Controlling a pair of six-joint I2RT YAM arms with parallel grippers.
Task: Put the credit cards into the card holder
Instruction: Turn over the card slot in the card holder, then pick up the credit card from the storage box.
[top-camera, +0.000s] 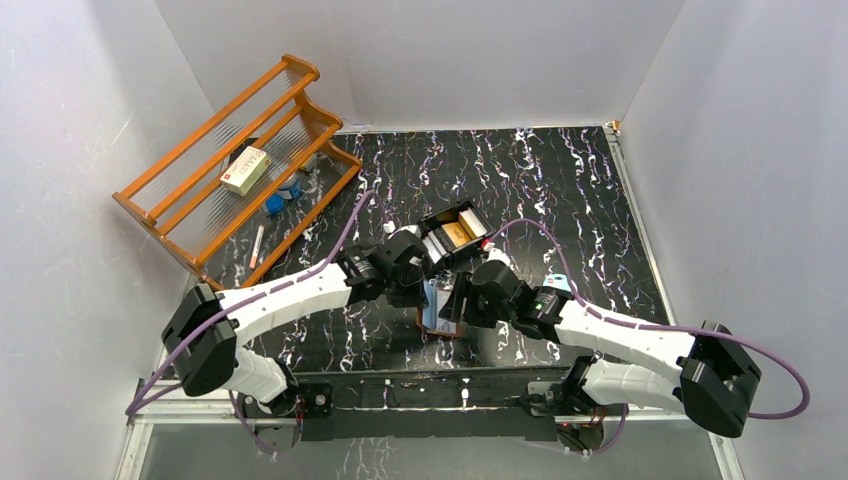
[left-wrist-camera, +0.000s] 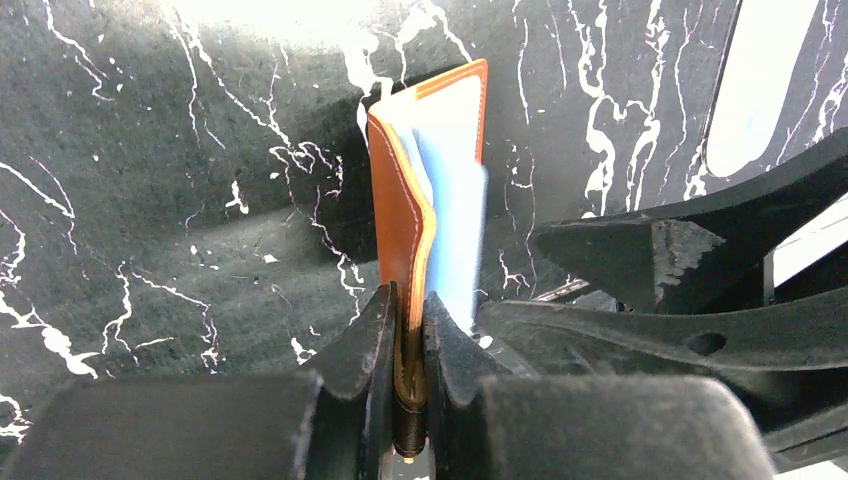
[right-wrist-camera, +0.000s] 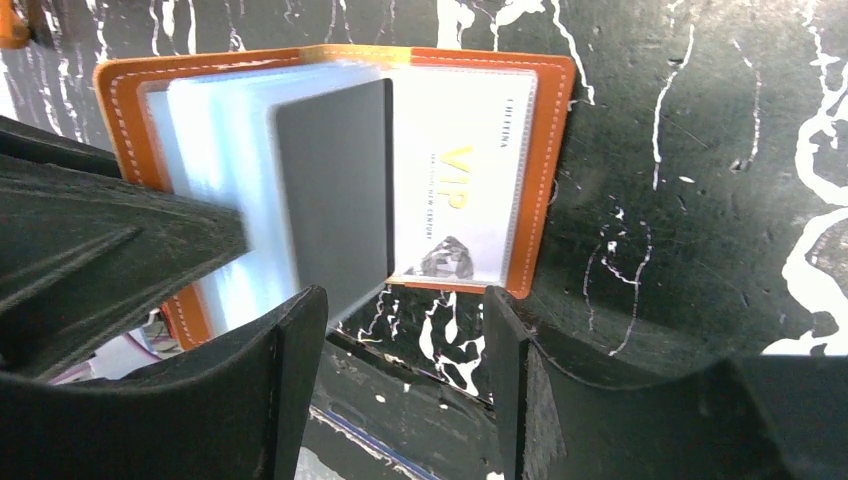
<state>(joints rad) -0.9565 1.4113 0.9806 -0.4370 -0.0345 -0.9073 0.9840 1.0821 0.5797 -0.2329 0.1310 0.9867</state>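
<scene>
Fingers of the right gripper (right-wrist-camera: 405, 310) stand wide apart, gripping nothing; the grey card (right-wrist-camera: 335, 200) lies just beyond them, long axis pointing away (seemingly partway into a pale sleeve (right-wrist-camera: 220, 130)). The left gripper (left-wrist-camera: 408, 320) pinches tight on one cover of the card holder (left-wrist-camera: 400, 210), holding it open between both arms; the right looks better placed to push.

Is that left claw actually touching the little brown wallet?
Touching. The left wrist view shows the left gripper shut on the card holder, its leather cover pinched between the jaws.
</scene>
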